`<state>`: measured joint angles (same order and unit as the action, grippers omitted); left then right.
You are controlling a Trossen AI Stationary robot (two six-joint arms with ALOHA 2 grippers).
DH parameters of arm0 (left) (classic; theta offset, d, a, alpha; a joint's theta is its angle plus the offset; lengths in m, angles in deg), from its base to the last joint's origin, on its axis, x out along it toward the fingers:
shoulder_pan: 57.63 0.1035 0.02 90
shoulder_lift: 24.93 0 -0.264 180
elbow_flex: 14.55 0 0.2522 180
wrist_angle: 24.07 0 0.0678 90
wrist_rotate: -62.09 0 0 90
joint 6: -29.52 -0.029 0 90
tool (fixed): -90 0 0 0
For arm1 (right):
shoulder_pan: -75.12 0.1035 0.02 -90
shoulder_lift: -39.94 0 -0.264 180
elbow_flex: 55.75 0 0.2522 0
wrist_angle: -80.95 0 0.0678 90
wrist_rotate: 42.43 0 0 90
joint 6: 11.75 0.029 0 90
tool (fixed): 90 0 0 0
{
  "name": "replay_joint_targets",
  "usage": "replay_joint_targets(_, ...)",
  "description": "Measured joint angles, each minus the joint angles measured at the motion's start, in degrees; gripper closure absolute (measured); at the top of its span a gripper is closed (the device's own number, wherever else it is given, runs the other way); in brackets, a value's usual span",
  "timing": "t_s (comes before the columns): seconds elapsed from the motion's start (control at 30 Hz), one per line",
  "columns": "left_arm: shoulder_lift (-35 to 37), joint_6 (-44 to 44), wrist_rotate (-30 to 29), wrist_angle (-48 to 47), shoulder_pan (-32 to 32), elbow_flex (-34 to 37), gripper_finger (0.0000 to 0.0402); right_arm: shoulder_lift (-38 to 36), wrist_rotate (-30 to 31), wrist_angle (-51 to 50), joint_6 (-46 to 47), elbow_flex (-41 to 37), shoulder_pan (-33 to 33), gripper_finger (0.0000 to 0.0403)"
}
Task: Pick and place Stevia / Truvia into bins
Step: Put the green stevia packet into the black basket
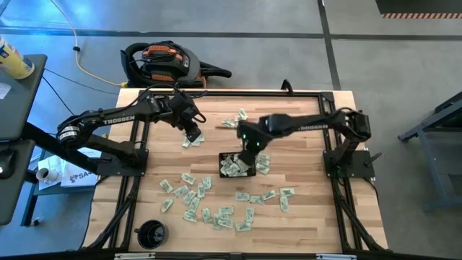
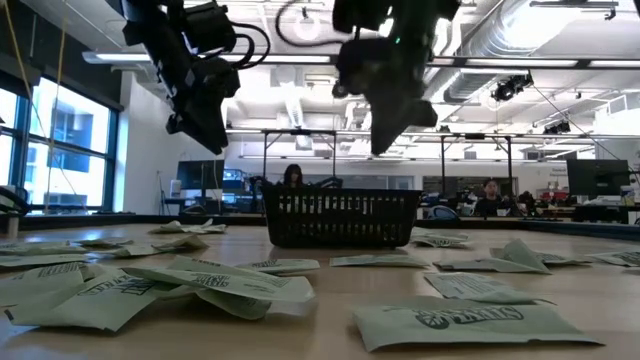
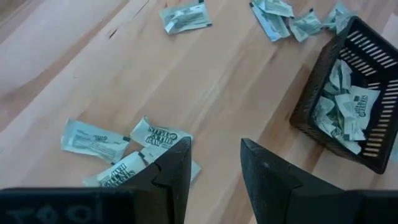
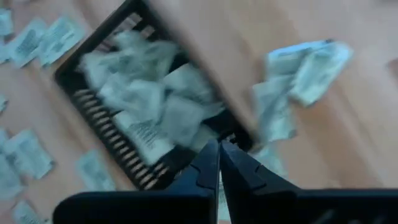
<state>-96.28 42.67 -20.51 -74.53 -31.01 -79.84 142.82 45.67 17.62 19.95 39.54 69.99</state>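
**Gripper and Tray Status: Sachet Sorting Station**

The black rectangular wire-mesh tray sits near the middle of the light wooden slatted table and already contains a loose heap of sachets. The pale green and white paper sachets are scattered mainly on the near half of the table, with smaller groups just beside the tray's right wall and toward the far edge.

The right gripper hangs above the tray's far right corner. Its fingers are pressed together, and nothing shows between them.

The left gripper hangs over a small cluster of sachets to the left of the tray. Its fingers stand partly apart, empty, with bare wood showing in the gap.

Open wood lies between the left cluster and the tray's left wall, and along the table's right edge. A round black cup-like object stands at the near left corner, well apart from both arms.
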Motion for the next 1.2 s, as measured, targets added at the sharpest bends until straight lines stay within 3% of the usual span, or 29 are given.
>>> replay_joint_targets(0.17, 0.0, 0.15, 0.9, -0.78, -0.04, 0.0, 0.0229, 2.68, 14.18, -0.51, 10.33, -0.17, 1.75, 0.0393)
replay_joint_targets(0.23, 0.0, 0.21, 1.86, -1.24, -0.54, 0.0, 0.0229, 2.13, 16.78, -0.16, 13.52, 0.06, 0.52, 0.0385)
replay_joint_targets(0.37, 0.0, 0.43, 2.27, -1.16, -3.04, -0.02, 0.0229, 2.74, 10.31, -1.71, 14.1, 0.02, -4.27, 0.0351)
replay_joint_targets(0.6, 0.0, 2.83, 0.99, -0.18, -9.39, -0.04, 0.0229, 5.84, 4.49, 0.15, 10.78, 0.04, -9.06, 0.0232)
replay_joint_targets(0.7, 0.0, 3.91, -0.63, -0.19, -11.28, -0.04, 0.0229, 7.93, 3.38, 0.88, 10.27, 0.04, -9.61, 0.0202)
replay_joint_targets(1.2, 0.0, 5.16, -2.44, 2.66, -11.61, -0.04, 0.0229, 13.91, 3.08, 5.96, 8.18, 0.14, -10.35, 0.0192)
